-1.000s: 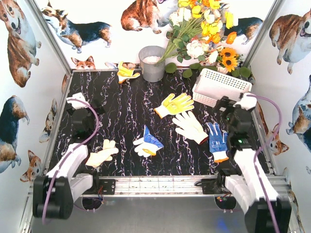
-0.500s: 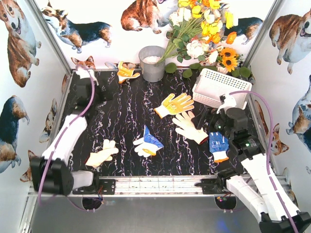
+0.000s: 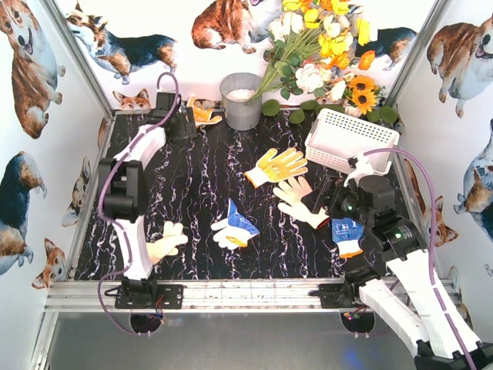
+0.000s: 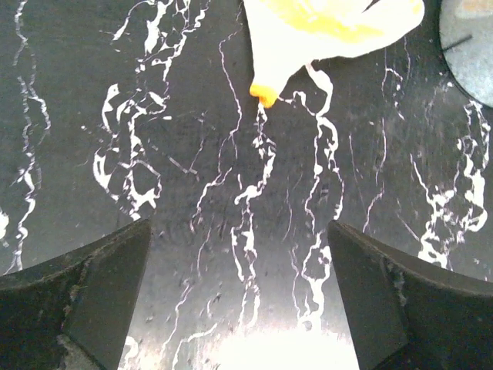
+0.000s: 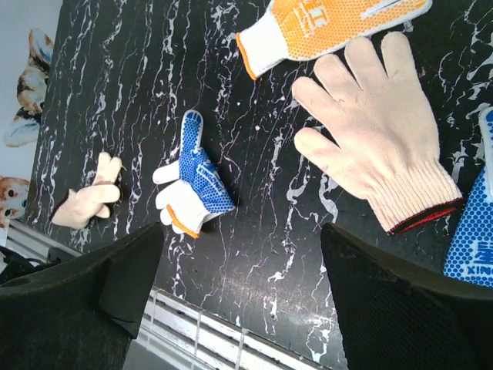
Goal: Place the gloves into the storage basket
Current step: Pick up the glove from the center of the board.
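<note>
Several gloves lie on the black marble table [image 3: 192, 185]. A yellow-and-white glove [image 3: 203, 114] [image 4: 331, 19] sits at the back left, and my left gripper [image 3: 189, 125] [image 4: 239, 231] hovers just short of it, open and empty. A yellow dotted glove [image 3: 276, 166] [image 5: 331, 23] and a white knit glove [image 3: 296, 199] [image 5: 377, 146] lie in the middle. My right gripper [image 3: 317, 199] [image 5: 243, 227] hangs open over the knit glove's cuff. A blue dotted glove [image 3: 347, 231] [image 5: 474, 231] lies under the right arm. The white storage basket [image 3: 350, 137] stands at the back right.
A folded blue-and-white glove [image 3: 233, 226] [image 5: 192, 177] and a cream knit glove [image 3: 163, 243] [image 5: 85, 200] lie near the front. A grey metal bucket [image 3: 241, 100] [image 4: 470, 46] and a bunch of flowers [image 3: 323, 54] stand at the back wall.
My left arm has swung from the left side to the back left corner beside the yellow-and-white glove. The right gripper has moved left over the white knit glove.
</note>
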{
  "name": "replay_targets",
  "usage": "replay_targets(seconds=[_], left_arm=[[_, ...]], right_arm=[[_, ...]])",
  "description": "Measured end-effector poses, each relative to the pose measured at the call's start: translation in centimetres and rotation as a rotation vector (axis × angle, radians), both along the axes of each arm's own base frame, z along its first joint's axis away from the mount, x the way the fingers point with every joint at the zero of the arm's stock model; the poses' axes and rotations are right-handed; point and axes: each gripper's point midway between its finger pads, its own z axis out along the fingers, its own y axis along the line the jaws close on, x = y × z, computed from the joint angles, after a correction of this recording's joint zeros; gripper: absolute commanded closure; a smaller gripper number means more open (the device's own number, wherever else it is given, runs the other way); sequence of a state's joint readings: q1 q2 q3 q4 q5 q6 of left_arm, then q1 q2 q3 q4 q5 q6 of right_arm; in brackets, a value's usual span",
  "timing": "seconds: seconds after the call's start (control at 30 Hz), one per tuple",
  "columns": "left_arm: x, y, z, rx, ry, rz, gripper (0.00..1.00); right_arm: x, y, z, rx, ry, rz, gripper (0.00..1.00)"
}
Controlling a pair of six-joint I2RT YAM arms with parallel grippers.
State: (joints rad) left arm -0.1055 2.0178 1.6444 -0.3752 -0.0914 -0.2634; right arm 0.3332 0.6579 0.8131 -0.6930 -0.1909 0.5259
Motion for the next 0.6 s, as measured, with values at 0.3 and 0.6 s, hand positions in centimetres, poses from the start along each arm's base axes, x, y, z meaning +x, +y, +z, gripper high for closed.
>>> replay_targets(seconds=[0.3, 0.6], left_arm=[[4.3, -0.7, -3.6, -0.013, 0.035, 0.003, 0.46], [6.3, -2.1, -7.7, -0.070, 0.066, -0.025, 0.51]], right_arm=[[-0.6, -0.8, 0.5, 0.019, -0.064, -0.040, 0.14], [-0.2, -1.0, -0.8, 0.023, -0.051, -0.072, 0.14]])
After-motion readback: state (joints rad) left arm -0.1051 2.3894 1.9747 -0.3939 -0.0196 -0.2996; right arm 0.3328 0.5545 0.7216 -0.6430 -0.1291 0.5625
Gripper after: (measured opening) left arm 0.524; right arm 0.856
